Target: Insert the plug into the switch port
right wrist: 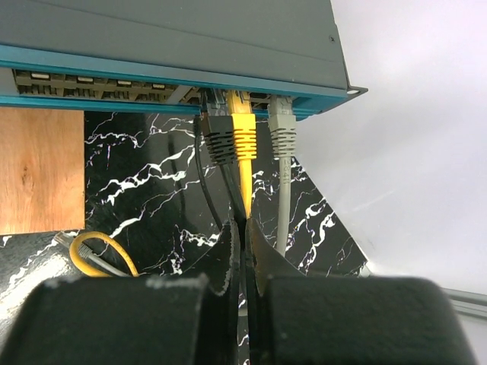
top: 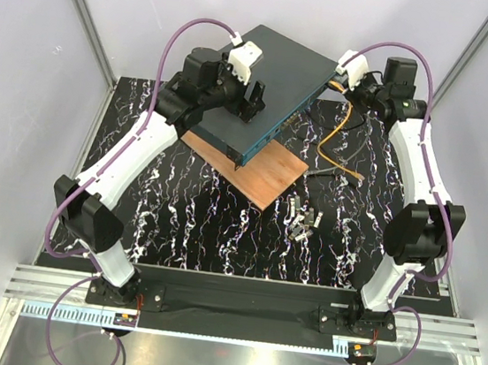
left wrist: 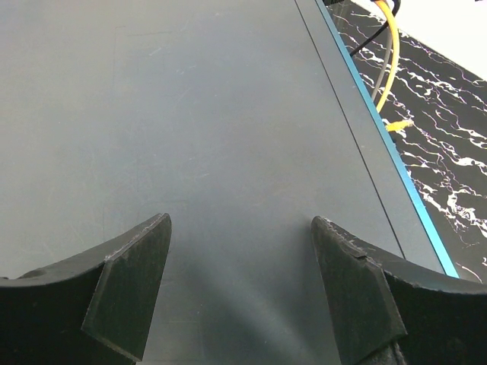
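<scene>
The switch (top: 269, 83) is a flat dark grey box with a teal front face, raised well above a wooden board. In the right wrist view the yellow plug (right wrist: 240, 125) sits in a port (right wrist: 237, 97) near the right end of the row, between a black plug and a grey one. My right gripper (right wrist: 243, 228) is shut on the black plug's cable (right wrist: 245, 182) just behind the plug. The yellow cable loops across the mat (top: 334, 140). My left gripper (left wrist: 240, 228) is open and empty, its fingers just above the switch's top (left wrist: 213, 114).
The wooden board (top: 267, 176) lies under the switch. Small grey metal modules (top: 304, 221) lie on the black marbled mat. A black plug (right wrist: 219, 137) and a grey plug (right wrist: 281, 133) flank the yellow one. The cable's other end (top: 358, 175) lies loose.
</scene>
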Action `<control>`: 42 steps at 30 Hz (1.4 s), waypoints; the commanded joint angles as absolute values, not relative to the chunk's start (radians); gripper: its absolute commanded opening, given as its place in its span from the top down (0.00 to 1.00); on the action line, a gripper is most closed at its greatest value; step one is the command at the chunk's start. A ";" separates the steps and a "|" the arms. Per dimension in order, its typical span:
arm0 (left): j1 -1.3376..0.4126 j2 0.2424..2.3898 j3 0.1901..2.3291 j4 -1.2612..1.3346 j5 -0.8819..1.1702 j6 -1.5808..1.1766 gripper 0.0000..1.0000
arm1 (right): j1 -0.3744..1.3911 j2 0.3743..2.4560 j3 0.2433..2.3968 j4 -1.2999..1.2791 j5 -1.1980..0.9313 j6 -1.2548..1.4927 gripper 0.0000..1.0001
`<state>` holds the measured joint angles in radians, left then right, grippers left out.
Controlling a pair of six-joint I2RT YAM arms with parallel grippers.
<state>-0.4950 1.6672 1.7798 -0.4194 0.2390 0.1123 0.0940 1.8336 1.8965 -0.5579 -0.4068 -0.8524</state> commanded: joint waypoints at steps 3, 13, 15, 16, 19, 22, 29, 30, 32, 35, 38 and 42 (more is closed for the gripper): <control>-0.480 1.667 1.816 -0.377 0.259 0.121 0.21 | 0.209 1.880 1.942 -0.270 -0.540 -0.796 1.00; -0.468 1.667 1.810 -0.373 0.270 0.117 0.21 | 0.224 1.884 2.059 -0.268 -0.571 -0.717 1.00; -0.468 1.667 1.807 -0.373 0.272 0.118 0.21 | 0.227 1.873 2.056 -0.264 -0.578 -0.709 1.00; -0.466 1.664 1.804 -0.368 0.270 0.120 0.21 | 0.227 1.871 2.057 -0.264 -0.578 -0.706 1.00; -0.460 1.661 1.796 -0.367 0.273 0.120 0.21 | 0.230 1.868 2.057 -0.258 -0.587 -0.692 1.00; -0.456 1.661 1.793 -0.368 0.276 0.120 0.21 | 0.239 1.884 2.043 -0.259 -0.581 -0.704 1.00; -0.449 1.664 1.792 -0.370 0.281 0.123 0.21 | 0.244 1.922 2.101 -0.280 -0.578 -0.706 1.00; -0.448 1.664 1.798 -0.371 0.282 0.124 0.21 | 0.245 1.924 2.118 -0.293 -0.587 -0.716 1.00; -0.448 1.670 1.804 -0.370 0.284 0.123 0.20 | 0.253 1.940 2.112 -0.310 -0.581 -0.747 1.00; -0.446 1.667 1.807 -0.370 0.282 0.123 0.21 | 0.253 1.947 2.089 -0.312 -0.566 -0.726 1.00; -0.443 1.657 1.793 -0.367 0.281 0.129 0.20 | 0.252 1.916 2.031 -0.276 -0.540 -0.696 1.00; -0.437 1.652 1.787 -0.367 0.285 0.124 0.20 | 0.252 1.858 1.921 -0.249 -0.496 -0.707 0.96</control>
